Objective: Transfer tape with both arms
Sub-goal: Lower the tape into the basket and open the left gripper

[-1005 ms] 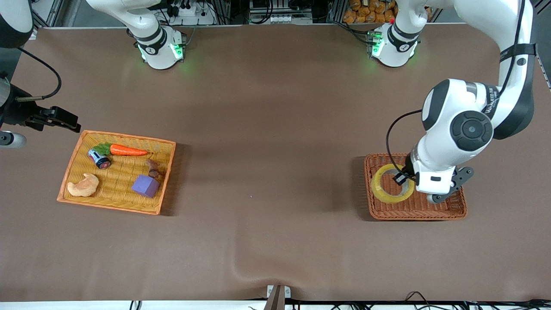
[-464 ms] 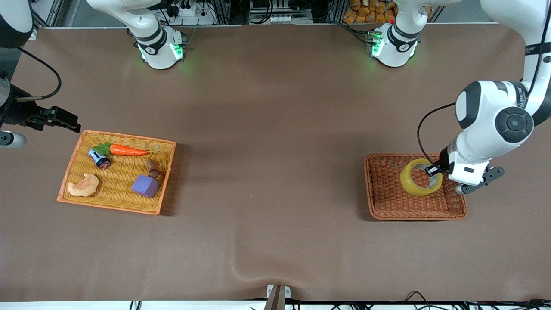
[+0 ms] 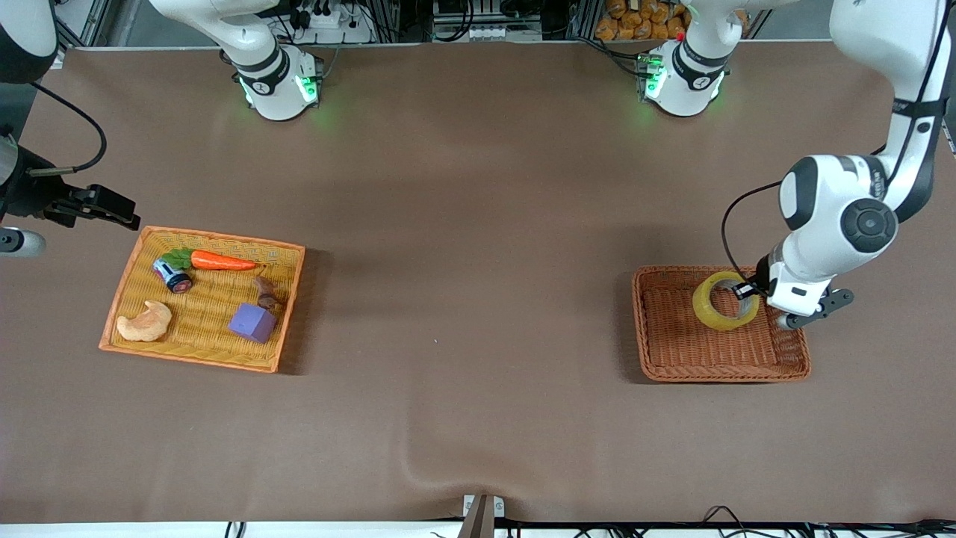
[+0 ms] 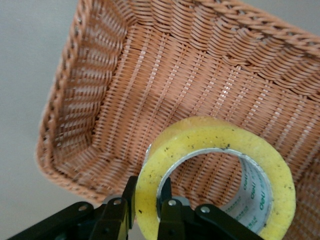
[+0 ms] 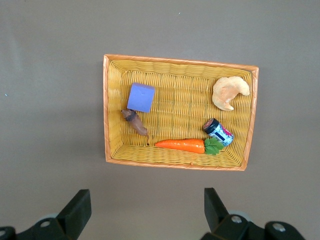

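The yellowish tape (image 3: 723, 301) is a ring with a grey-white core, held tilted above the brown wicker basket (image 3: 672, 351) at the left arm's end of the table. My left gripper (image 3: 747, 291) is shut on the ring's wall, one finger inside the core and one outside; the wrist view shows this grip (image 4: 148, 200) on the tape (image 4: 215, 145). My right gripper (image 5: 146, 207) is open and empty, high over the table beside the yellow basket (image 3: 142, 243). The right arm waits.
The yellow basket (image 5: 107, 107) holds a purple cube (image 3: 252, 322), a carrot (image 3: 222, 261), a tan pastry (image 3: 146, 322), a small can (image 3: 172, 276) and a brown piece (image 3: 265, 292). The brown basket's floor (image 4: 150, 95) lies under the tape.
My left gripper has lowered the tape over the brown basket and carried it toward the basket's corner nearest the left arm's base. The right arm has not moved.
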`<action>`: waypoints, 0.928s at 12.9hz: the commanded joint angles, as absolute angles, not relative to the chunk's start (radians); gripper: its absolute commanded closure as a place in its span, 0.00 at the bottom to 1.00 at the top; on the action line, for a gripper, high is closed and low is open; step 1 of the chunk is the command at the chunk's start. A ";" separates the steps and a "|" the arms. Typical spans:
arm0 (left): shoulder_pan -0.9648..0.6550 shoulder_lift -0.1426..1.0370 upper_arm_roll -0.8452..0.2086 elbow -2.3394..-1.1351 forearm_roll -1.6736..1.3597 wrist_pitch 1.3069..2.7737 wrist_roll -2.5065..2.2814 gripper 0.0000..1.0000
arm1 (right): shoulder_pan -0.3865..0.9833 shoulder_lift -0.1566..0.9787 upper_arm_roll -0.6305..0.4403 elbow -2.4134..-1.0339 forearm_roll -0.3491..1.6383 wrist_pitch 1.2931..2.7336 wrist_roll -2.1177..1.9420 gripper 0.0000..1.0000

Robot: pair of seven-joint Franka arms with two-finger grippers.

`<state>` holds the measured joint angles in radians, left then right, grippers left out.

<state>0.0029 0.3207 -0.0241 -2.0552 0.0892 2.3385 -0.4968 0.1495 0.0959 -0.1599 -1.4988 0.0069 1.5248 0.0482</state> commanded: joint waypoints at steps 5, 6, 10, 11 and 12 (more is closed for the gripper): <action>0.023 0.407 -0.037 -2.031 0.106 2.447 -0.511 0.51 | 0.138 0.107 -0.150 -1.474 0.005 1.519 0.055 0.00; 0.025 0.400 -0.037 -2.033 0.106 2.447 -0.511 0.11 | 0.137 0.107 -0.150 -1.476 0.005 1.519 0.055 0.00; 0.025 0.318 -0.040 -2.033 0.109 2.433 -0.491 0.00 | 0.137 0.112 -0.150 -1.474 0.005 1.519 0.054 0.00; 0.025 0.281 -0.041 -2.034 0.110 2.419 -0.483 0.00 | 0.135 0.112 -0.150 -1.474 0.005 1.519 0.052 0.00; 0.023 0.243 -0.044 -2.033 0.110 2.389 -0.450 0.00 | 0.135 0.113 -0.150 -1.476 0.006 1.519 0.052 0.00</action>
